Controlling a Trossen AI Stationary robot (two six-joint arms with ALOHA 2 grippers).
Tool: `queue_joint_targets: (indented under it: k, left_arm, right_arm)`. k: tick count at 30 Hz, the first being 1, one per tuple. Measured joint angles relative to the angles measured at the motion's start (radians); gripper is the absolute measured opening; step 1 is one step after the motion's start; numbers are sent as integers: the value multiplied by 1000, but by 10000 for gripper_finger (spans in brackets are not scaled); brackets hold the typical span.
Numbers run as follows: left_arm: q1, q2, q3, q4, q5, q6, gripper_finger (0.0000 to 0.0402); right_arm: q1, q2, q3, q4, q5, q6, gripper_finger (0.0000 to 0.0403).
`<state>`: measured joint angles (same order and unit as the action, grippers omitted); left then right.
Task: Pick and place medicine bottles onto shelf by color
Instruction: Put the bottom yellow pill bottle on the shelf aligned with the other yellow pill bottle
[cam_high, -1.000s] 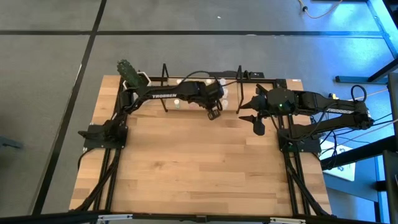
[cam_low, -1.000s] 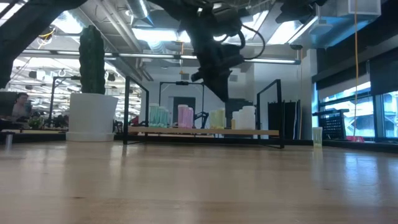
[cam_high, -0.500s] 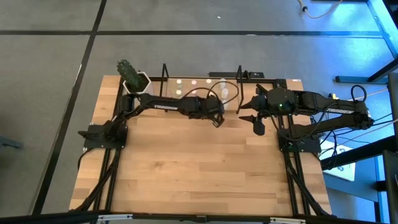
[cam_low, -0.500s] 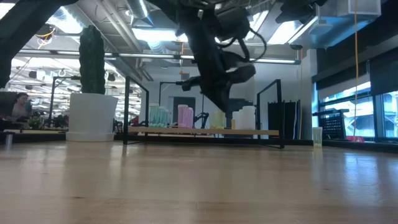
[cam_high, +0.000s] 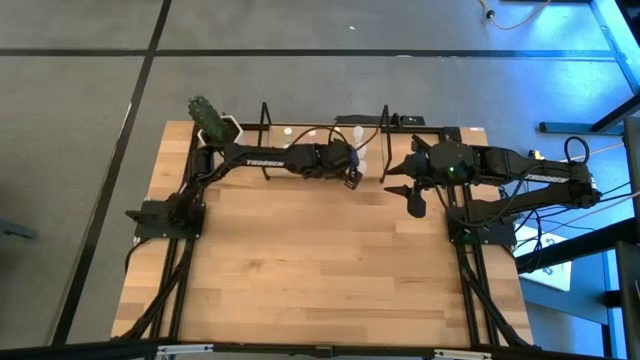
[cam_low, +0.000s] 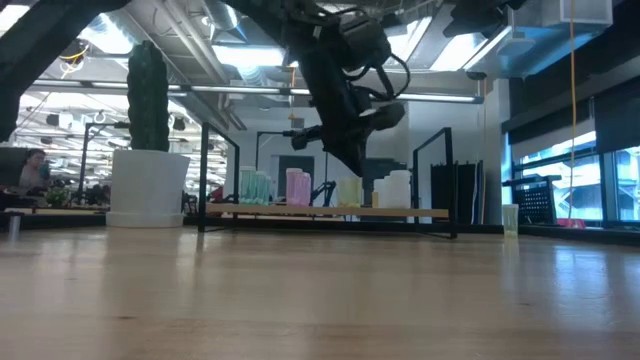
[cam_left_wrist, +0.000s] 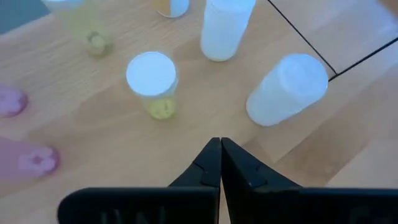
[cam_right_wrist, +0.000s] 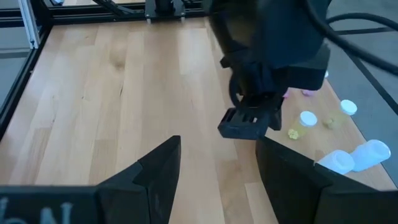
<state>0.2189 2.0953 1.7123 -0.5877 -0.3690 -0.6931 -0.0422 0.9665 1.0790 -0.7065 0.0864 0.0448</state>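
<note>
Upright pastel medicine bottles (cam_low: 300, 187) along the wire shelf (cam_low: 430, 214).

Bright overhead light, wrist views blurry.

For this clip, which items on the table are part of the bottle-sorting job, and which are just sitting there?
Job:
medicine bottles, grouped by colour on the shelf
shelf, black wire with a wooden floor
left gripper, shut and empty above the bottles
right gripper, open, waiting near the right side

Just sitting there:
cactus
white pot
</note>
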Motion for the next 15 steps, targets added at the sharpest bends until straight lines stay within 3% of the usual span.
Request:
queue_joint_targets:
  k: [6,15]
  left_arm:
    - [56,0,0,-2,115,18,0]
    - [87,0,0,-7,106,18,0]
  right_arm:
    - [0,0,0,0,0,0,209]
    - [0,0,0,0,0,0,209]
